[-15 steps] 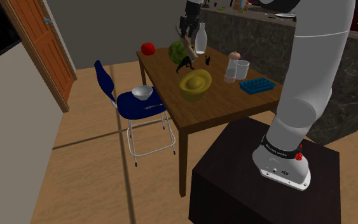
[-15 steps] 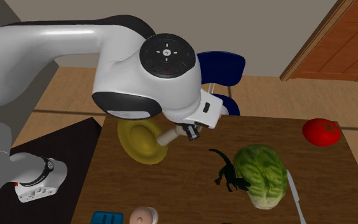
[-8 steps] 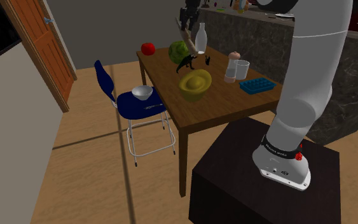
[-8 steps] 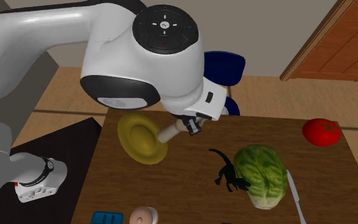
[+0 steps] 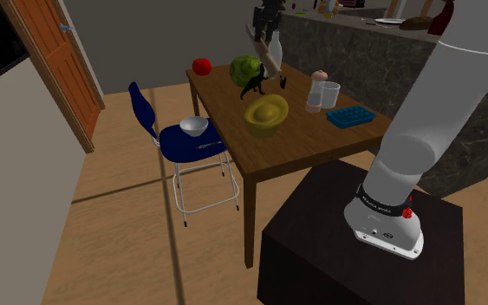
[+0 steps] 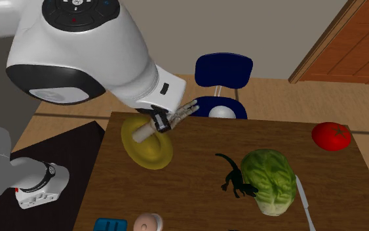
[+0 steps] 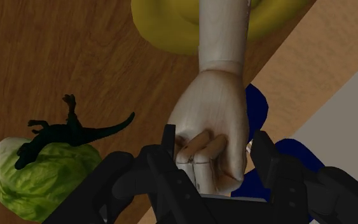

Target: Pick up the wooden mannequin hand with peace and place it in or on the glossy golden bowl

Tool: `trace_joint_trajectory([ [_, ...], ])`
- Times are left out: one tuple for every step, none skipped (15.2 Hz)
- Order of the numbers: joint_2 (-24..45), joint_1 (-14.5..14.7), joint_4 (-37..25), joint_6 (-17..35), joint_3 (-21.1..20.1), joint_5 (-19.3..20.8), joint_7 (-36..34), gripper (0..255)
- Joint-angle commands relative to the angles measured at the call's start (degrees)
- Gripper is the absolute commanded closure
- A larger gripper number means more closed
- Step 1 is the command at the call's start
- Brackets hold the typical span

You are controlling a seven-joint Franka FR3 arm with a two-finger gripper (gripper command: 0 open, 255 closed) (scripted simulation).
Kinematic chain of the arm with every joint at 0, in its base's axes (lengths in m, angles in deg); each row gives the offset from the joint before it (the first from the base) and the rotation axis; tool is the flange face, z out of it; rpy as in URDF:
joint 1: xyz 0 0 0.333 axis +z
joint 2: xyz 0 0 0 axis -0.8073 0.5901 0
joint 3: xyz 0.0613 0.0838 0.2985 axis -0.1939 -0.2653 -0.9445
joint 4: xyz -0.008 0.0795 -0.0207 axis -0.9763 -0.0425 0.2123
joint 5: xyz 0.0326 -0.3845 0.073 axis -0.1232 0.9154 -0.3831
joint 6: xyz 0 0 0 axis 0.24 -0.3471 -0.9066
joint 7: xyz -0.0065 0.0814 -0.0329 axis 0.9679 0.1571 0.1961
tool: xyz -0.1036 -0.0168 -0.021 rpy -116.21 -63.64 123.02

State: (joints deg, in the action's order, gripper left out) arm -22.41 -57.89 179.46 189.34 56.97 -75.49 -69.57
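Note:
My gripper (image 7: 212, 154) is shut on the pale wooden mannequin hand (image 7: 210, 105), clasping it at the curled knuckles. The hand's wrist stub points down over the yellow-gold bowl (image 7: 165, 25). In the second exterior view the gripper (image 6: 158, 121) holds the hand (image 6: 176, 115) in the air above the bowl's (image 6: 149, 146) far rim, its two straight fingers pointing toward the chair. In the shoulder view the gripper (image 5: 263, 28) hangs high over the table's far side with the hand (image 5: 267, 57) below it. The bowl (image 5: 266, 113) sits near the table's edge.
On the wooden table (image 5: 302, 143) stand a lettuce (image 6: 268, 180), a black dinosaur figure (image 6: 235, 178), a red tomato (image 6: 331, 136), a glass (image 5: 328, 95) and a blue ice tray (image 5: 350, 116). A blue chair (image 5: 185, 143) with a white bowl (image 5: 193, 126) stands beside the table.
The arm has risen and swung, carrying the mannequin hand from beside the bowl to above it. The hand has turned, its fingers now pointing toward the chair.

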Motion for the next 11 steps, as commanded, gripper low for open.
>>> trace_joint_trajectory([
  [-5.1,0.5,5.2,0.6,-0.8,1.6,-1.5,255],
  [-7.4,0.7,7.4,0.6,-1.3,2.2,-2.3,255],
  [-9.7,0.8,9.5,0.6,-1.9,2.8,-3.1,255],
  [-12.0,0.8,11.5,0.5,-2.4,3.4,-3.9,255],
  [-14.2,0.9,13.4,0.4,-3.0,3.8,-4.8,255],
  [-16.4,0.9,15.2,0.1,-3.6,4.3,-5.5,255],
  [-18.6,0.8,17.0,-0.2,-4.2,4.6,-6.3,255],
  [-20.9,0.8,18.7,-0.6,-4.9,4.9,-7.2,255],
  [-21.0,0.7,19.6,0.2,-4.9,4.9,-7.1,255],
  [-21.1,0.7,20.5,0.9,-4.9,4.9,-7.0,255],
  [-21.3,0.7,21.4,1.7,-4.9,4.9,-6.9,255],
])
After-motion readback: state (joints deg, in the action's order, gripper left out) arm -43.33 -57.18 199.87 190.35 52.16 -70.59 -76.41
